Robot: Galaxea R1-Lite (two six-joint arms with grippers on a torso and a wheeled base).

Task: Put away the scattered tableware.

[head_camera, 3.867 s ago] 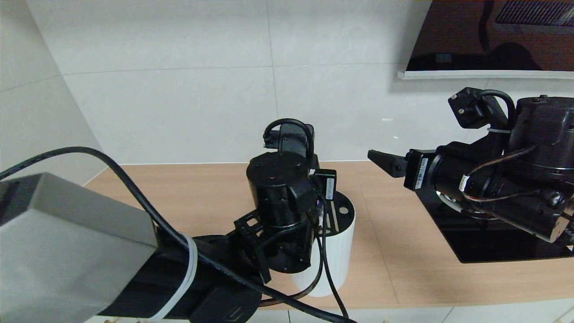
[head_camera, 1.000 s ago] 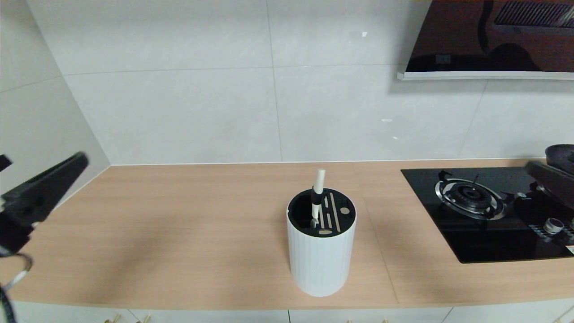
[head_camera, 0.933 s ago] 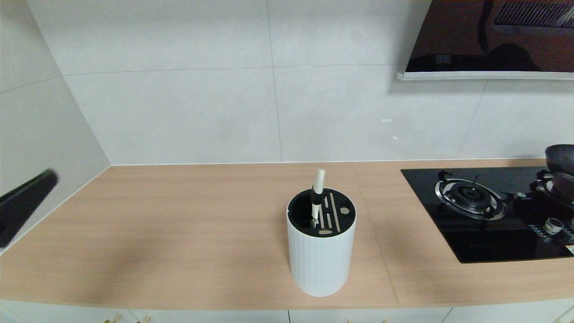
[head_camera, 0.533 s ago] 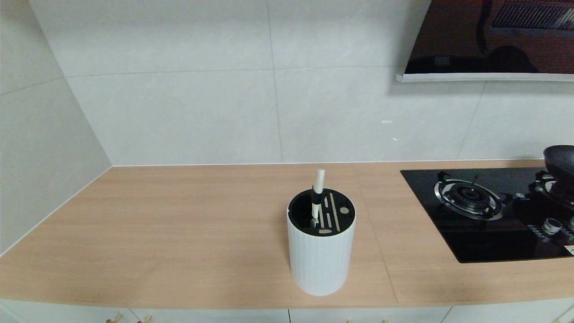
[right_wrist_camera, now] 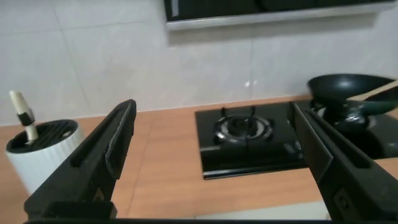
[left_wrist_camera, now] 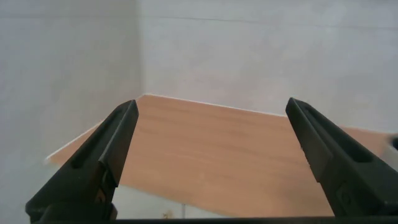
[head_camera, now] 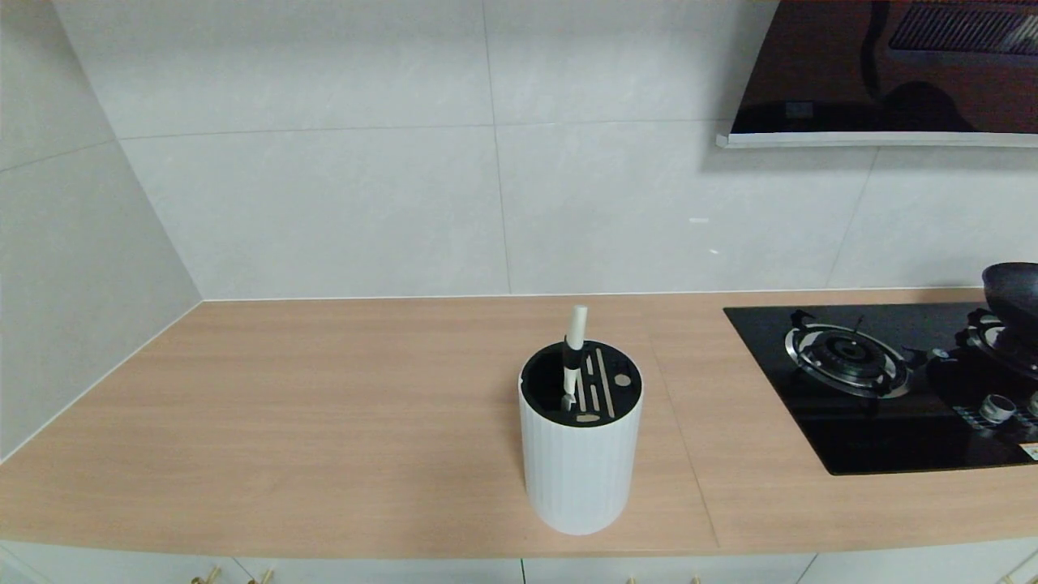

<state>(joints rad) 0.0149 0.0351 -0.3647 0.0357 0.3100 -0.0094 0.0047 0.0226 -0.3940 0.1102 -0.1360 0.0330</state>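
Tiled wall [head_camera: 324, 203] is rising behind a wooden countertop [head_camera: 324, 422]. A black stove [head_camera: 876, 438] is sitting at the countertop's right end. A white ribbed holder [head_camera: 580, 470] is standing near the front edge, about centre. The left gripper [left_wrist_camera: 211, 107] and right gripper [right_wrist_camera: 212, 107] are both hanging with jaws spread wide, gripping nothing. A white-handled utensil [head_camera: 575, 341] is standing in the holder's left compartment.

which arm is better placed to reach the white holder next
Likely the right: its open right gripper looks at the white holder beside the stove, while the left gripper, also open, looks at the counter corner.
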